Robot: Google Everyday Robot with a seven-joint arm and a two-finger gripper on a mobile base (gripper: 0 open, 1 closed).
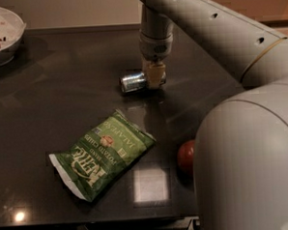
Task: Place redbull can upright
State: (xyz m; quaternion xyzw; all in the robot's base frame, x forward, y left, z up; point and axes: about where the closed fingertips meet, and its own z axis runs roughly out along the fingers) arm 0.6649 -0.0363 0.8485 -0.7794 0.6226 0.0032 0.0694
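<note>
At the back of the desk (61, 106), right of centre, your gripper (155, 80) points straight down onto the can (132, 81), which lies on its side on the dark, glossy top. The can's shiny round end faces left and toward the camera, and its body runs to the right under the gripper. Your fingers (154, 73) straddle the can's right half and pinch it: the pale near finger sits against the near side of the can, while the far finger is hidden behind it. The can rests on the desk, not lifted. Your arm (212, 31) comes in from the upper right, its pale tube crossing the top of the view before it turns down into the wrist above the gripper; its bulky lower housing fills the bottom right corner. Well in front of the can, a green chip bag (102, 155) lies flat and slanted, its torn end toward the lower left. Just right of the bag, a red apple (186, 156) sits partly hidden behind the arm's housing. At the far left corner, a white bowl (5, 44) holds a few dark scraps and stands well apart from the can. A pale square of reflected light shows on the desk between bag and apple.
</note>
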